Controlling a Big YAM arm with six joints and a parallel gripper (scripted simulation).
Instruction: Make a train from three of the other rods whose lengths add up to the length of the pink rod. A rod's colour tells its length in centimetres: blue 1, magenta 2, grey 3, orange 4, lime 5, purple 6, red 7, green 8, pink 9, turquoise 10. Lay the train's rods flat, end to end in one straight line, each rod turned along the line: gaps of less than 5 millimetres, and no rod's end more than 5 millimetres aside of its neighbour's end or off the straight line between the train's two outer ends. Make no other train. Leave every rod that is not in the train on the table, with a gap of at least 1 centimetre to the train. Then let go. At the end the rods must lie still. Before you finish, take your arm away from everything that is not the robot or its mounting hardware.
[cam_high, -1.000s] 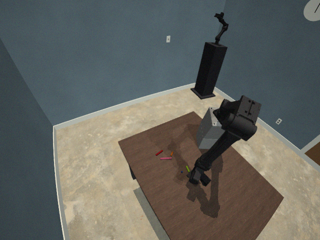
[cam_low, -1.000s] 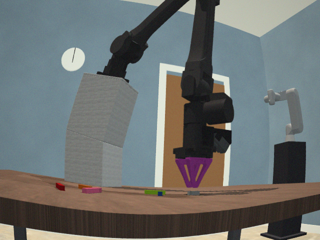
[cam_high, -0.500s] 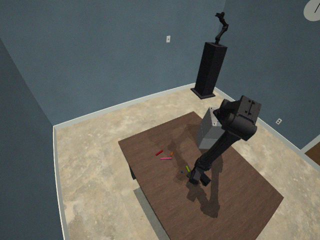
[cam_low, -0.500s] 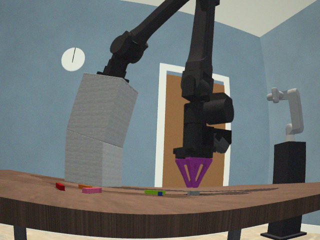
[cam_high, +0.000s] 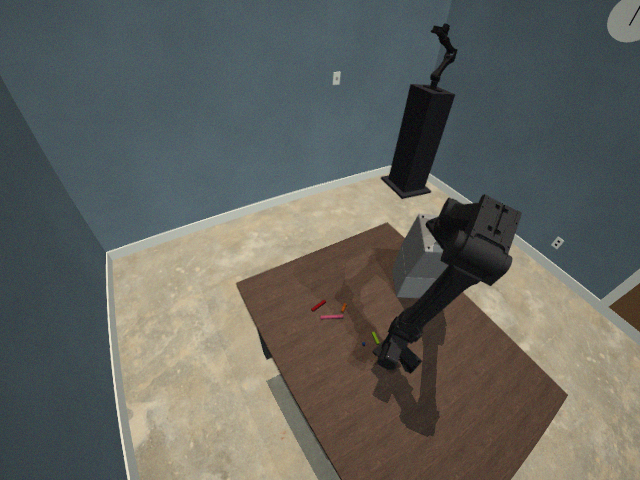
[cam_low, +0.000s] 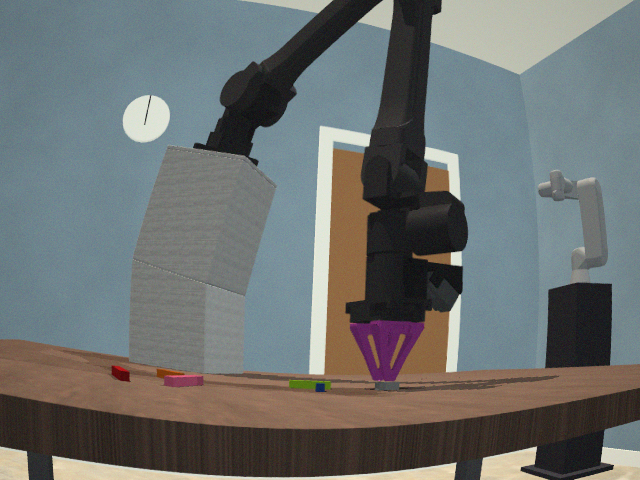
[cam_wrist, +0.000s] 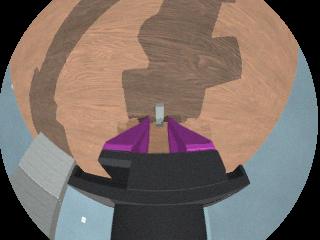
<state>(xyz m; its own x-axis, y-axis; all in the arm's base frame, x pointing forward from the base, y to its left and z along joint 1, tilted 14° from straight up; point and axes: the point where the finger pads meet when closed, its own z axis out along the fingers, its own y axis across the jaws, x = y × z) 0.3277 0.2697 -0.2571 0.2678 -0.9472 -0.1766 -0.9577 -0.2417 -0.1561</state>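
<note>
While the tool (cam_high: 387, 360) (cam_low: 384, 380) (cam_wrist: 158, 121) hangs partly open and holding nothing, any sideways drift as it closes could clip and skew the grey rod (cam_low: 391, 385) (cam_wrist: 159, 112), which lies flat right beneath its fingertips, in line with the gap between them.

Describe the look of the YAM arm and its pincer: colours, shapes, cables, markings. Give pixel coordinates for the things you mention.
Arm (cam_high: 439, 299) (cam_low: 405, 77): matte black, long slim links, chunky rounded joint housings. No cables or printed markings that I can make out. Pincer (cam_low: 384, 379) (cam_wrist: 158, 121): black body with a wider crossbar-like section, two purple fingers tapering to narrow tips, slotted cutouts in their sides.
</note>
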